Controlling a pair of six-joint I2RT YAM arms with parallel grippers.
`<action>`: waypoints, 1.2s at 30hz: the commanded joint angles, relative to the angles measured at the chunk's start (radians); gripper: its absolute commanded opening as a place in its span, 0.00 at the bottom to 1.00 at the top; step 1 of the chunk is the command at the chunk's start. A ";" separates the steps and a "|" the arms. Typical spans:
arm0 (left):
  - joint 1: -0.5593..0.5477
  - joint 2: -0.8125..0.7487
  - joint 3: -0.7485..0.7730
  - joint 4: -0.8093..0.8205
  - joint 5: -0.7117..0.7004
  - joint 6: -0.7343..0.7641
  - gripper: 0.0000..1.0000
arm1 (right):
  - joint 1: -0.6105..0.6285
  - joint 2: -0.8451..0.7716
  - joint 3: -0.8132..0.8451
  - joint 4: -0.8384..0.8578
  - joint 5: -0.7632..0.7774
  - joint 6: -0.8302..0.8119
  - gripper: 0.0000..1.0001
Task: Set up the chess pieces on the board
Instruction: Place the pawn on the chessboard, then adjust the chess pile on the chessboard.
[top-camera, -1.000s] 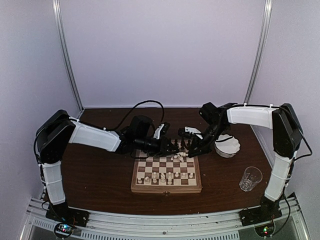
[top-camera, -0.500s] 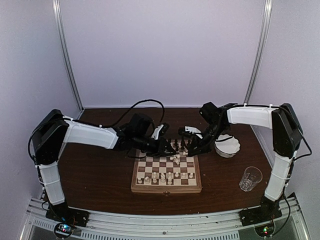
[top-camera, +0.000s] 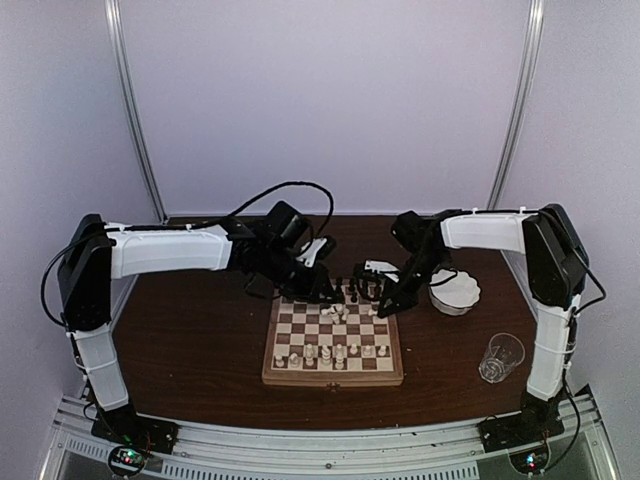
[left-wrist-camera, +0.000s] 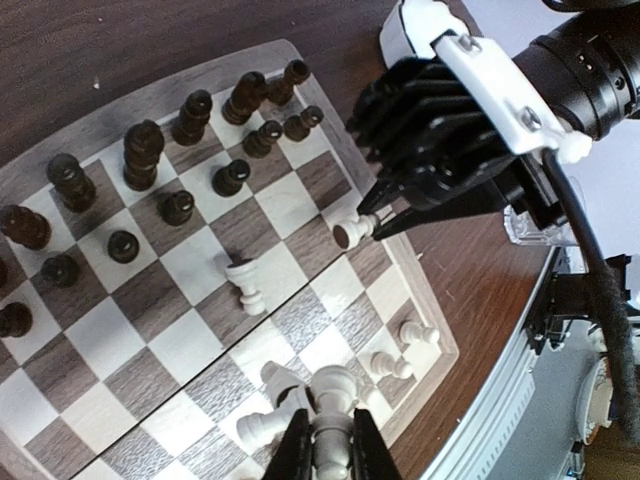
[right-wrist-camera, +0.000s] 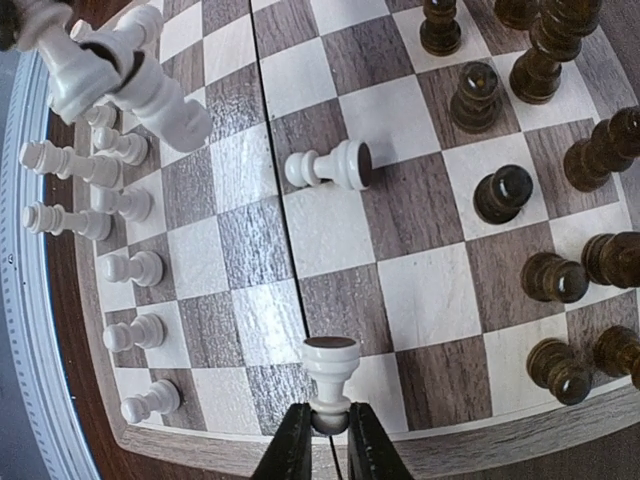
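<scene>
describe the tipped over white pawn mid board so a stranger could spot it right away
Find the wooden chessboard on the dark table. In the open rows between the dark pieces and the white pieces, one white pawn lies alone. Unlike its upright neighbours, it is flat on its side, with its base toward the dark side.

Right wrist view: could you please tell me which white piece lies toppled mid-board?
The white pawn beside the board's centre seam, lying alone, base toward the dark pieces; other white pieces are at the edges.
</scene>
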 joint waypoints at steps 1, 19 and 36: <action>0.003 -0.004 0.110 -0.218 -0.069 0.112 0.06 | 0.008 0.039 0.052 -0.032 0.032 0.024 0.17; 0.036 -0.165 -0.208 0.389 -0.008 -0.324 0.05 | 0.065 -0.122 0.094 -0.004 -0.165 0.102 0.48; 0.045 -0.180 -0.420 0.952 0.039 -0.713 0.04 | 0.132 -0.130 0.031 0.285 -0.202 0.319 0.55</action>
